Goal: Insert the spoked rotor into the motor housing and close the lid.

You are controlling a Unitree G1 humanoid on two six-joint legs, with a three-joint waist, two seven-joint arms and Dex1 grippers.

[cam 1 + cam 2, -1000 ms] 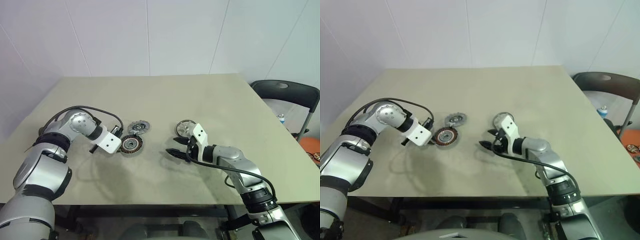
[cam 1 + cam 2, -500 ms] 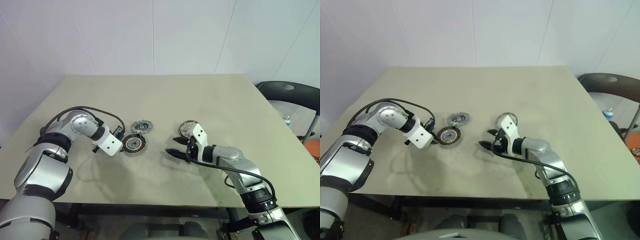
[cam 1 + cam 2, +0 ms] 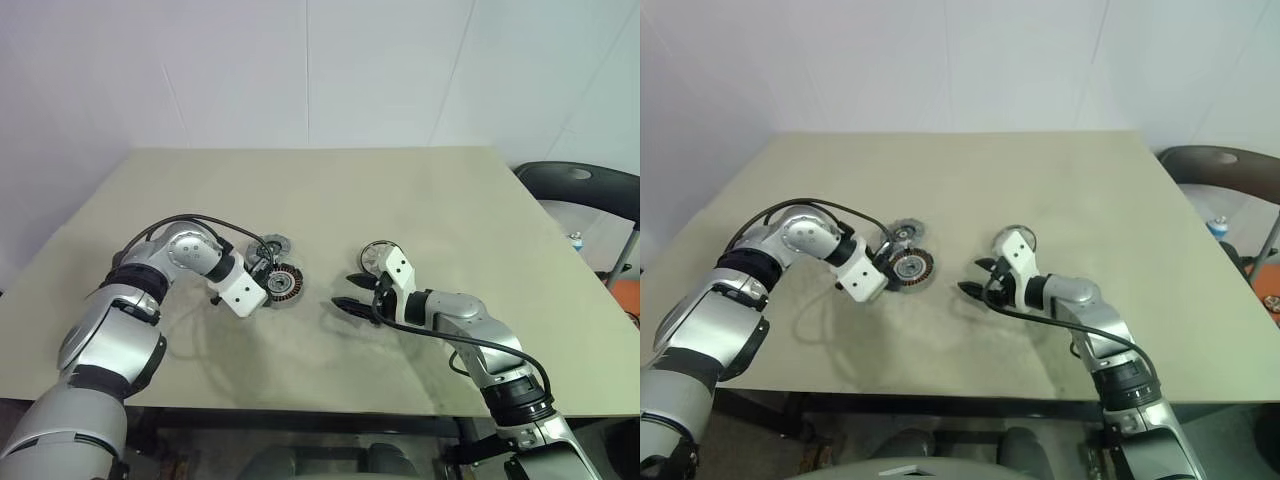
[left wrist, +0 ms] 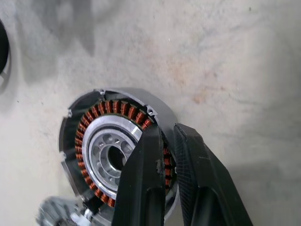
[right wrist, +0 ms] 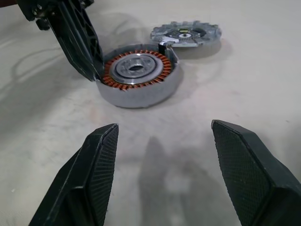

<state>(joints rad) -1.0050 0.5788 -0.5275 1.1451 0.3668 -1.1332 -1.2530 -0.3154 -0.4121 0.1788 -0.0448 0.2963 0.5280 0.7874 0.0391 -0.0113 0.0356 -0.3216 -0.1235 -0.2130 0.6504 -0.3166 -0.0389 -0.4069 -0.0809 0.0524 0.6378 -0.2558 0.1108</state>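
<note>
Left wrist view: the left pincer (image 4: pixel 162 141) has its two black fingers (image 4: pixel 141 183) closed on the wall of the motor housing (image 4: pixel 101 146), a flat round dark-rimmed disc with copper-coloured windings round a silver centre; one finger lies inside over the windings, the other outside the rim.
Motor housing: it sits on the beige surface (image 3: pixel 400 200), left of the middle in the left eye view, touching the left pincer.
Lid: a small grey metal disc with dark slots round it (image 5: pixel 186 34) lies flat just behind the motor housing, very close to its rim; whether the two touch cannot be told.
Spoked rotor: a thin dark ring with slim silvery spokes (image 3: pixel 375 257) lies on the surface right of the middle, well apart from the housing and just behind the right arm's white wrist block.
Right wrist view: the right pincer (image 5: pixel 171 141) stands with its fingers spread wide and nothing between them, low over the bare surface, facing the housing and the lid.
Right pincer place: near the rotor, apart from the housing.
Background: a dark chair (image 3: pixel 585 195) stands past the surface's right edge.
</note>
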